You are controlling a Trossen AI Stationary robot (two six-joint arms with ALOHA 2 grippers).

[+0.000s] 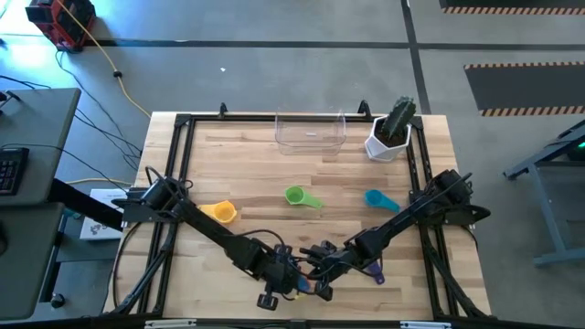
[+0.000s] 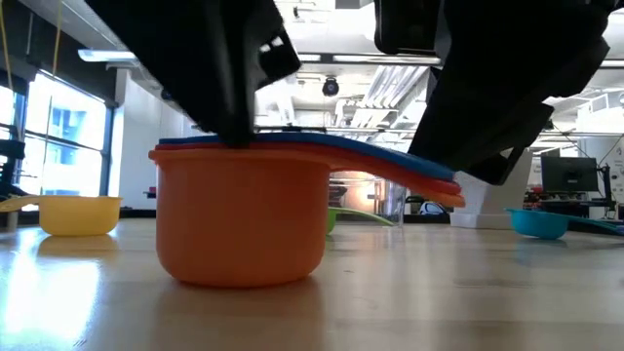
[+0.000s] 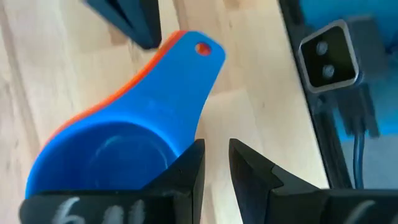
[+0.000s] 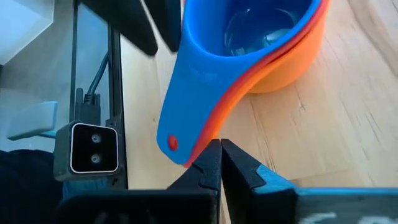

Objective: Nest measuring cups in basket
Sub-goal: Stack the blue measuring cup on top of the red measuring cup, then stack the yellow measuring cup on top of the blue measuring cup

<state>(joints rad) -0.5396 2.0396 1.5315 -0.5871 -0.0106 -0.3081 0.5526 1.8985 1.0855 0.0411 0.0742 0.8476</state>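
I see the blue cup nested in the orange cup on the worktop, far from the basket. Its handle points at my right pincer, fingers together; left pincer slightly apart.

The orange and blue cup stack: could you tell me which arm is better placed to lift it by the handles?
Probably the right. The right gripper sits at the handle tips of the blue cup nested in the orange cup; the left gripper is beside the bowl.
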